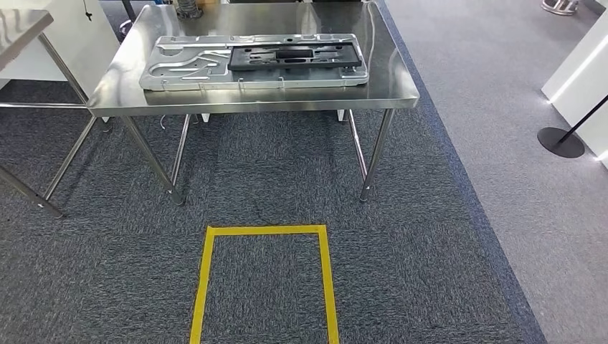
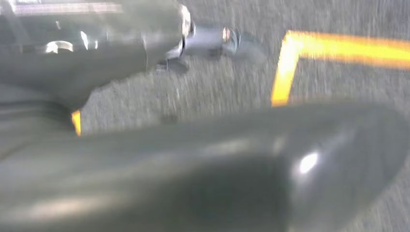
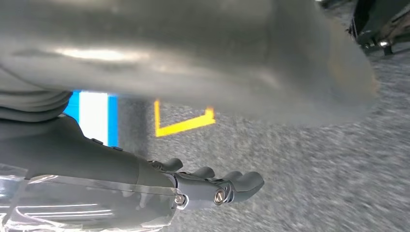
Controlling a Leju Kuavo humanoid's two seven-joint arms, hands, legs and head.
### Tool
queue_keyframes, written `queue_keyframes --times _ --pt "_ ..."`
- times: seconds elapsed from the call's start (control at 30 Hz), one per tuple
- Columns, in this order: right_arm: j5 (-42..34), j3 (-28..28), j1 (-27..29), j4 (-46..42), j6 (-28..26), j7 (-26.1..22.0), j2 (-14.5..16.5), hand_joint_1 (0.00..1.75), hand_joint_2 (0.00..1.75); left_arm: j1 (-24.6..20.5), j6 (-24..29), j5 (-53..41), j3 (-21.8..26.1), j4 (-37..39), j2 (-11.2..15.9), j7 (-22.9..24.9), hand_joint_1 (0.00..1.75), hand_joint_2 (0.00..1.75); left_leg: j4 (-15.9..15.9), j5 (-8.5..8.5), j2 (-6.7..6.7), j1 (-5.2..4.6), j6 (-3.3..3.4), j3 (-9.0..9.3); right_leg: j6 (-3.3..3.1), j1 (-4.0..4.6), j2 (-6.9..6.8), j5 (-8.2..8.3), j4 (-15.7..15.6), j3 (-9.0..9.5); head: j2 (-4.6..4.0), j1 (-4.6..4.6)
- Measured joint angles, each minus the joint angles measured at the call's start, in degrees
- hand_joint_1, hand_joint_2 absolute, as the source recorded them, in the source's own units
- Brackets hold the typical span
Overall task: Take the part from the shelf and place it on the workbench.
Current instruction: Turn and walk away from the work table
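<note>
The black part (image 1: 294, 56) lies flat on a large grey metal panel (image 1: 193, 68) on the steel surface (image 1: 387, 86) ahead of us, toward the panel's right half, and neither hand touches it. From how things lie, we judge that this black piece is the task's part and that it is already set down on the workbench, though we cannot confirm it came from a shelf. In the right wrist view, our right hand (image 3: 208, 186) hangs over the grey carpet (image 1: 430, 272), its dark fingers (image 3: 241, 182) side by side and gently curled with nothing between them; a clear plastic film (image 3: 72, 208) shows near its wrist. In the left wrist view, our left hand (image 2: 212, 41) is blurred, with the thick thumb (image 2: 241, 159) large in the foreground, and we cannot tell whether its fingers are spread or closed; nothing we can make out sits in it. A yellow tape rectangle (image 1: 208, 287) marks the carpet just short of the surface. We take the step in hand to be the finish or a reset: if the placing counts as done, the next move calls only for keeping both arms low and clear of the surface edge.
</note>
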Motion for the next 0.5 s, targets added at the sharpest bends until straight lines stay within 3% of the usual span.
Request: queue_keyframes --times 0.07,0.1,0.13,0.23,0.27,0.33,0.5 --pt "0.13 -0.05 0.06 0.00 0.28 0.00 0.00 0.00 1.75 0.07 0.34 0.53 0.07 0.00 0.01 0.67 0.00 0.00 0.25 0.79 0.02 -0.16 0.12 -1.27 0.35 -0.08 0.06 -4.11 7.33 -2.24 0.01 -0.01" --pt "0.16 -0.09 0.08 0.00 0.49 -0.01 0.00 0.00 1.75 0.12 0.42 0.79 0.16 0.00 0.01 0.91 0.00 0.00 0.47 1.08 0.02 -0.22 0.08 -1.87 0.42 -0.09 0.07 -4.66 8.78 -2.19 0.01 -0.02" --pt "0.17 -0.13 0.09 0.00 0.78 -0.10 -0.01 0.00 1.75 0.14 0.43 0.96 0.28 0.00 0.01 1.10 0.00 0.00 0.74 1.27 0.01 -0.25 0.01 -2.37 0.39 -0.09 0.06 -4.07 7.77 -0.88 0.01 -0.02" --pt "0.17 -0.22 0.01 0.02 2.11 -0.68 -0.05 0.00 1.75 0.08 0.44 1.24 0.68 -0.01 0.02 1.36 0.00 0.00 1.88 1.38 0.00 -0.49 -0.23 -3.44 -0.14 -0.10 0.04 -0.45 -3.90 6.85 0.01 -0.02" --pt "0.17 -0.24 -0.04 0.04 2.42 -0.81 -0.07 0.00 1.75 0.04 0.44 1.34 0.78 -0.01 0.04 1.40 0.00 0.00 2.29 1.34 -0.01 -0.70 -0.32 -3.81 -0.39 -0.14 0.04 -0.06 -6.60 8.32 0.01 -0.02" --pt "0.17 -0.27 -0.09 0.07 2.62 -0.84 -0.05 0.00 1.75 -0.09 0.45 1.50 0.91 -0.01 0.10 1.50 0.00 0.00 2.84 1.28 -0.05 -1.11 -0.50 -4.41 -0.71 -0.16 0.04 -0.16 -8.01 8.76 0.02 -0.02" --pt "0.17 -0.38 -0.09 0.07 2.85 -0.81 -0.19 0.00 1.75 -0.13 0.47 1.57 0.99 0.00 0.01 1.59 0.00 0.00 2.76 1.66 -0.07 -0.75 -1.10 -4.63 -1.41 0.32 0.03 0.15 -7.86 8.41 0.02 -0.02"
